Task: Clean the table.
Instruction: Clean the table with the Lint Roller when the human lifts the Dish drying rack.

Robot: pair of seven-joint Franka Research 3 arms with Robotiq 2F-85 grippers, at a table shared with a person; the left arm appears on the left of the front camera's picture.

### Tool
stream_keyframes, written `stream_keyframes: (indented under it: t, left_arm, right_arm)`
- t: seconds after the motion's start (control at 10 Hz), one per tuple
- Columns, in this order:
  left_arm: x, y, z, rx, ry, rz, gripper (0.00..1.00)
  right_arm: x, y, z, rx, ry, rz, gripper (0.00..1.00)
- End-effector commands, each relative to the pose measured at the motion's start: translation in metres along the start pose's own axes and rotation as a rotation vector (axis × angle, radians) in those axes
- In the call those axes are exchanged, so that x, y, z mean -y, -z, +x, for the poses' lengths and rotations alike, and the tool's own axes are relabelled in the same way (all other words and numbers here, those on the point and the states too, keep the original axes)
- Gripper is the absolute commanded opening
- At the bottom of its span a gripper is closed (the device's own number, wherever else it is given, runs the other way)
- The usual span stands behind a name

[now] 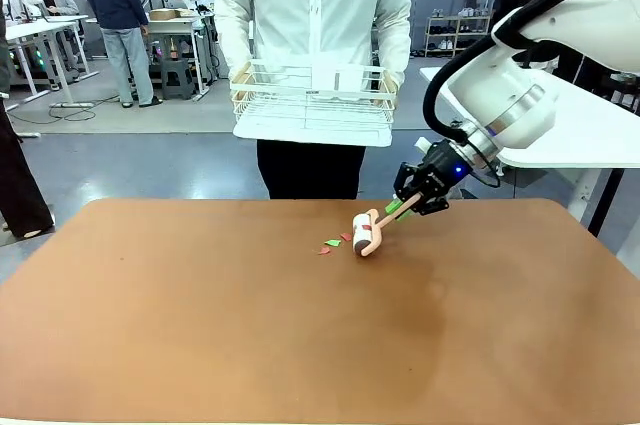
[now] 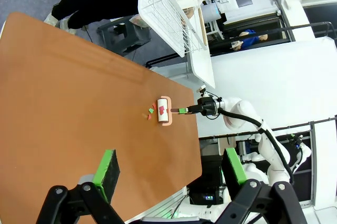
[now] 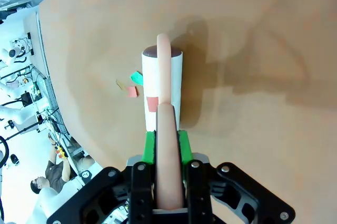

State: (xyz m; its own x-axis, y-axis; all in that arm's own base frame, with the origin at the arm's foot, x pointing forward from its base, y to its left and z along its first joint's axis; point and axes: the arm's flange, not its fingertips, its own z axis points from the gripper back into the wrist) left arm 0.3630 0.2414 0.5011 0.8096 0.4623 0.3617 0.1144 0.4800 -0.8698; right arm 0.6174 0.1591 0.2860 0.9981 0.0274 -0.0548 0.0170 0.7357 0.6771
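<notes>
The reddish-brown table (image 1: 250, 335) (image 2: 58, 108) (image 3: 263, 39) carries a few small paper scraps (image 1: 332, 243) (image 2: 150, 113) (image 3: 134, 84), green and red, near its far middle. My right gripper (image 1: 404, 207) (image 2: 185, 110) (image 3: 167, 140) is shut on the pink handle of a lint roller (image 1: 366, 234) (image 2: 164, 111) (image 3: 164, 76). The white roll rests on the table just right of the scraps, with a red scrap stuck to it. My left gripper (image 2: 169, 179) hangs open high above the table, holding nothing.
A person stands at the far edge holding a white wire rack (image 1: 312, 100) (image 2: 164, 16) on a white tray above the table. A smaller white-topped table (image 1: 585, 130) stands at the right behind my right arm.
</notes>
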Motion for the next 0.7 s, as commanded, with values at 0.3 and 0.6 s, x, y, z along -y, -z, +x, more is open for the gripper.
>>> stream_keyframes:
  t: [0.3,0.6]
  left_arm:
    - [0.000,-0.003,0.000,0.006,0.005,-0.024,1.00]
    - [0.000,-0.003,0.000,0.006,0.005,-0.024,1.00]
  right_arm:
    - [-0.035,0.076,0.009,-0.096,0.071,-0.107,0.21]
    - [-0.067,0.105,0.013,-0.130,0.120,-0.131,0.21]
